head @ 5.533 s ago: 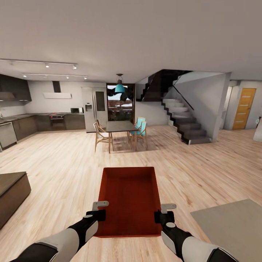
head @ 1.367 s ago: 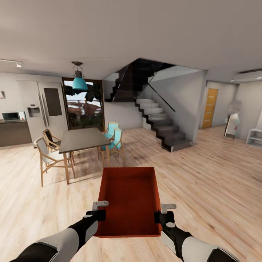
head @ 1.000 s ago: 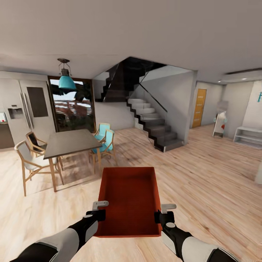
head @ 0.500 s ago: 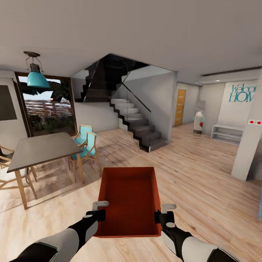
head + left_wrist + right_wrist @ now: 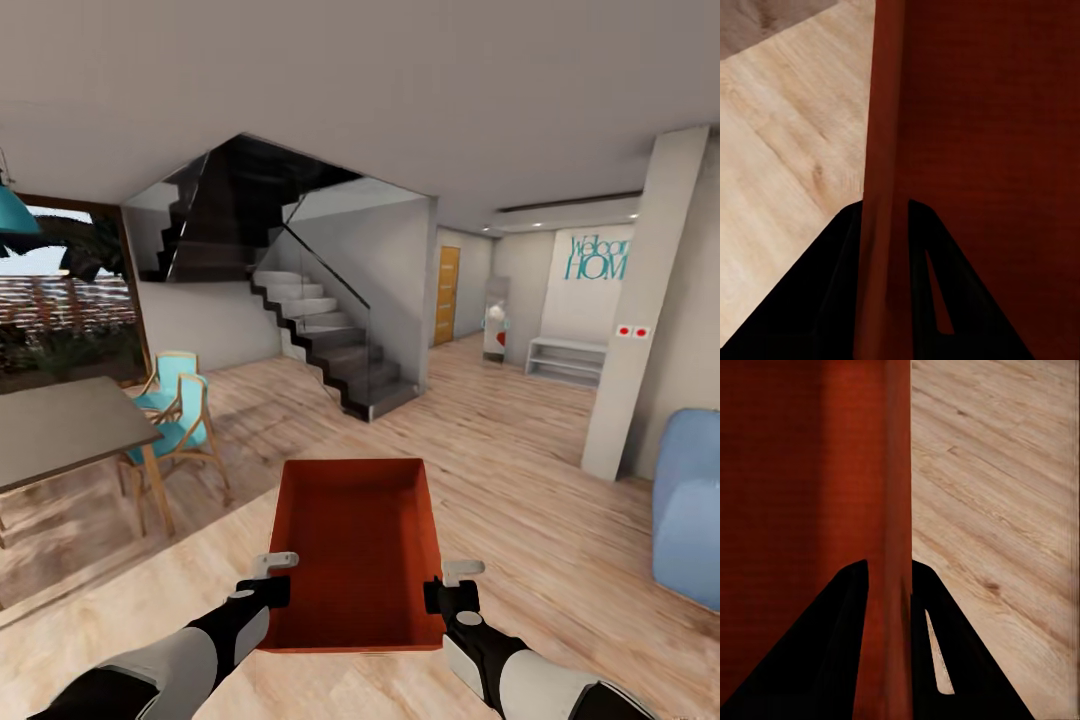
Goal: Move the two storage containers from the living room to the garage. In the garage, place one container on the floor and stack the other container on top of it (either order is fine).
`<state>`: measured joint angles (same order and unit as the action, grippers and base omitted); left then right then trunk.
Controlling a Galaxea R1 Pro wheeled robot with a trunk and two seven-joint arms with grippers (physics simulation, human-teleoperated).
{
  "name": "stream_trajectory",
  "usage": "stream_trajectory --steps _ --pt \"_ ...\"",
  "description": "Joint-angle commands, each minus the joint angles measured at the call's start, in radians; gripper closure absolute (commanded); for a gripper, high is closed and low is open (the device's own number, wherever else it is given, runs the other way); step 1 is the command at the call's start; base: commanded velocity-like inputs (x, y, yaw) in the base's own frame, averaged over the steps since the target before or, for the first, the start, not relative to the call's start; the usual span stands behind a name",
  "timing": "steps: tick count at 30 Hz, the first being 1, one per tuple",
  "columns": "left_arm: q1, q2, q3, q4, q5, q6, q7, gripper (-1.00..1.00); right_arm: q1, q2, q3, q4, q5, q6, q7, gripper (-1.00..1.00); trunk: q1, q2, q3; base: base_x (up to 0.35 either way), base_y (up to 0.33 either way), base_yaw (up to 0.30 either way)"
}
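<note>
Both pincers, left pincer [image 5: 268, 590] and right pincer [image 5: 447, 592], pinch the storage container [image 5: 355, 550]; staircase [image 5: 330, 350] ahead.

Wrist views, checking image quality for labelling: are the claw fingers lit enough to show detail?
Left wrist view: fingers are flat black silhouettes pinching the container wall. Right wrist view: fingers equally black; floor bright, grain sharp.

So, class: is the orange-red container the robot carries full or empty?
Empty. The head view looks straight into the open-top storage container and shows only its bare bottom and walls.
</note>
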<state>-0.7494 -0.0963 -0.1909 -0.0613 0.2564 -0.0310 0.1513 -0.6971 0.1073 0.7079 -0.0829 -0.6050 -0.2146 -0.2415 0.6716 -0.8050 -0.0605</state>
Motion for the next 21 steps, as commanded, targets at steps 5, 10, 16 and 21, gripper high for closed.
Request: stream_trajectory --steps 5,10,16,21 --pt "-0.002 0.003 0.064 -0.003 -0.002 -0.013 0.082 1.0 0.0 0.0 0.016 0.0 -0.012 0.003 0.011 1.0 0.001 -0.001 -0.002 0.327 0.0 -0.286" --pt "-0.002 0.003 0.065 -0.003 -0.002 -0.013 0.082 1.0 0.0 0.0 0.016 0.0 -0.012 0.003 0.011 1.0 0.001 -0.001 -0.002 0.326 0.0 -0.286" --pt "-0.002 0.003 0.064 -0.003 -0.003 -0.013 0.082 1.0 0.0 0.0 0.016 0.0 -0.012 0.003 0.011 1.0 0.001 -0.001 -0.002 0.326 0.0 -0.286" --pt "-0.002 0.003 0.065 -0.003 -0.003 -0.013 0.082 1.0 0.0 0.0 0.016 0.0 -0.012 0.002 0.011 1.0 0.001 -0.001 -0.002 0.326 0.0 -0.286"
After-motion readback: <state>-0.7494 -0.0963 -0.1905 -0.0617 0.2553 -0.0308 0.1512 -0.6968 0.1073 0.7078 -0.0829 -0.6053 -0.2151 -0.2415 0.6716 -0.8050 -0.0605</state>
